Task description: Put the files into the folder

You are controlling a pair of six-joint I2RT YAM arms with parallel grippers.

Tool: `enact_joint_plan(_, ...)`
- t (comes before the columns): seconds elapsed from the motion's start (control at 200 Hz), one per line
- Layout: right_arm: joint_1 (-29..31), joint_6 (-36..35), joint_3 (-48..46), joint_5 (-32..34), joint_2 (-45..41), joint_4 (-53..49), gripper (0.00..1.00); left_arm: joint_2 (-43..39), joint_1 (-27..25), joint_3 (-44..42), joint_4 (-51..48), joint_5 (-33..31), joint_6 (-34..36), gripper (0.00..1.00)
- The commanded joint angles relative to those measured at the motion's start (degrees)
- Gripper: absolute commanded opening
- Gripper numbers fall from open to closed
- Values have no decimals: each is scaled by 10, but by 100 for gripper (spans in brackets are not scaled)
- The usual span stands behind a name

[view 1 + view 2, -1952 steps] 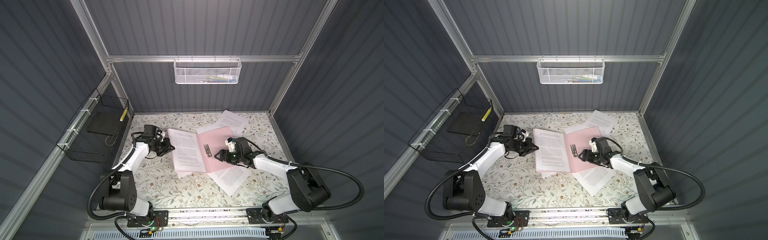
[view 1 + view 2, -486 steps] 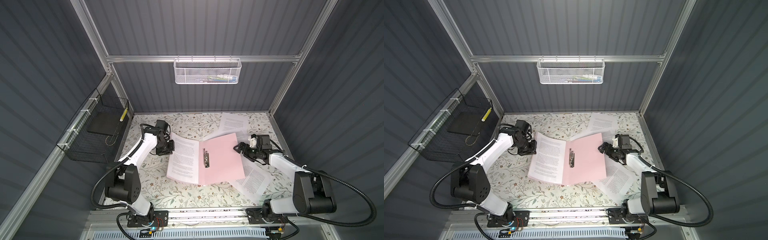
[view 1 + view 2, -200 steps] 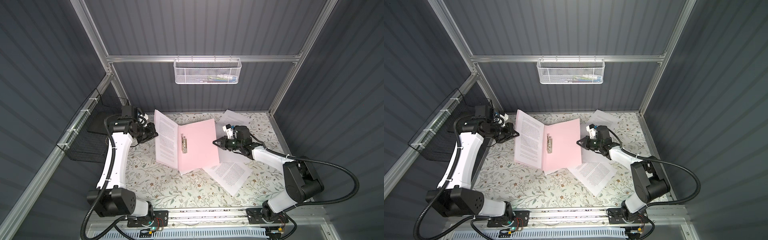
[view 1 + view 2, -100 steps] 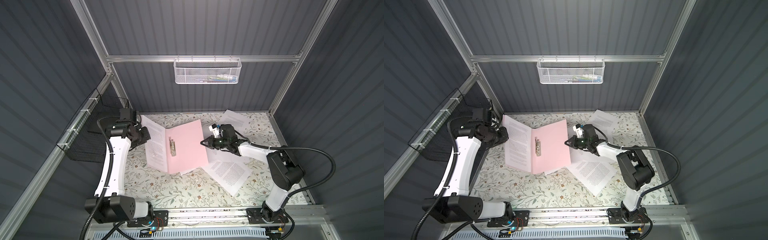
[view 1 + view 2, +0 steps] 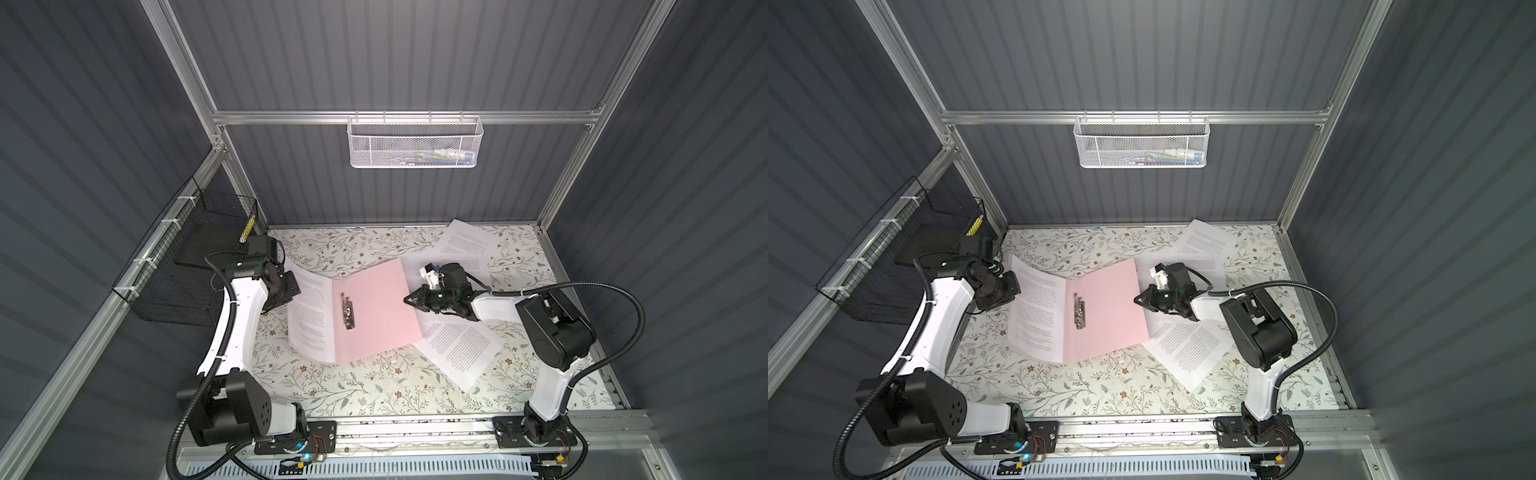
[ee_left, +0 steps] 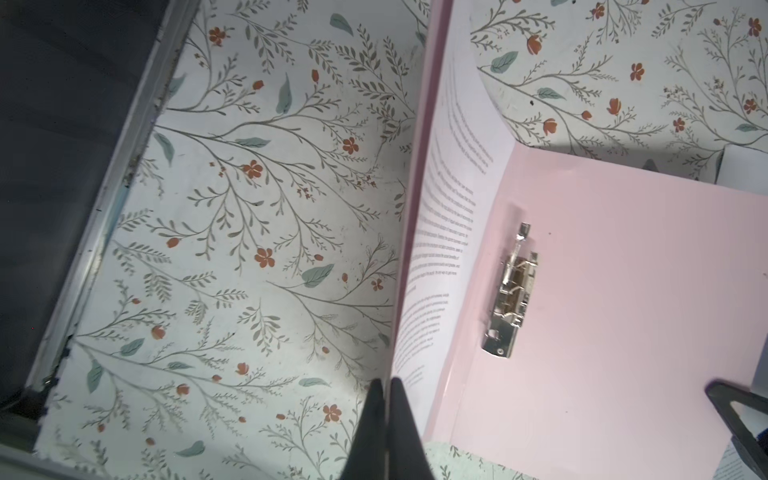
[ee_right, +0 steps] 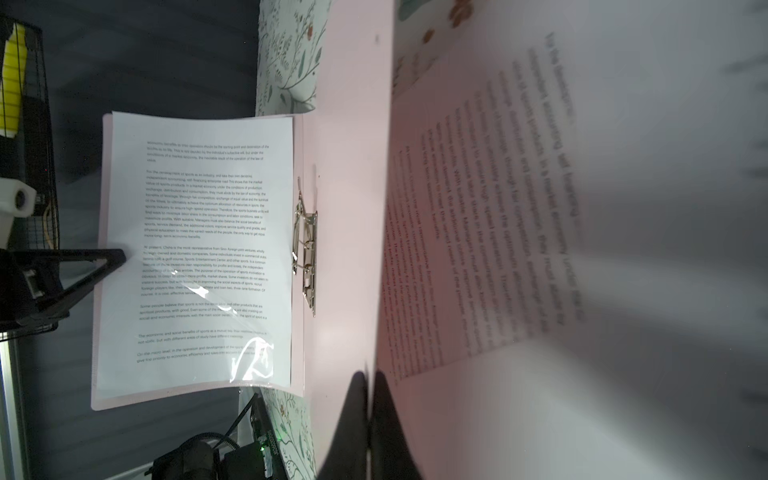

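Since a couple of seconds ago the folder (image 5: 374, 307) has travelled leftward over the floral table (image 5: 374, 386), and its thin pink covers now hang open in a shallow V around the small silver clip (image 5: 347, 309). My left pincer (image 5: 293, 286) is pressed together on the left cover's outer edge, where a printed sheet (image 5: 311, 316) lies against it, and my right pincer (image 5: 409, 298) pinches the right cover's outer edge. Right of the folder, loose files (image 5: 461, 349) lie flat, white rectangles of fine black text.

White mesh basket (image 5: 395, 145) on rail (image 5: 291, 117) — black wire basket (image 5: 166, 299), left wall.
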Motion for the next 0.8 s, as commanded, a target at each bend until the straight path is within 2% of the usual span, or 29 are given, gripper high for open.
enact_joint_plan(0.0,-38,-21,-45,0,-44,-2,0,9,-14,-43,33,74,-18,0)
enact_joint_plan(0.205,-97,-76,-120,-1,-158,-68,0,34,-129,-76,89,70,-78,0)
enact_joint_plan(0.34,-161,-96,-160,-4,-222,-110,0,76,-197,-83,142,80,-117,0)
enact_joint_plan(0.46,-215,-112,-175,-17,-273,-147,0,116,-234,-63,166,86,-134,0)
enact_joint_plan(0.55,-217,-145,-152,-2,-300,-204,0,119,-236,-39,167,94,-136,0)
enact_joint_plan(0.675,-195,-154,-116,5,-325,-241,0,103,-227,14,126,83,-114,0)
enact_joint_plan(0.73,-173,-151,-99,18,-331,-247,0,85,-198,21,111,104,-109,0)
enact_joint_plan(0.795,-150,-135,-82,16,-321,-235,0,59,-142,8,114,166,-109,0)
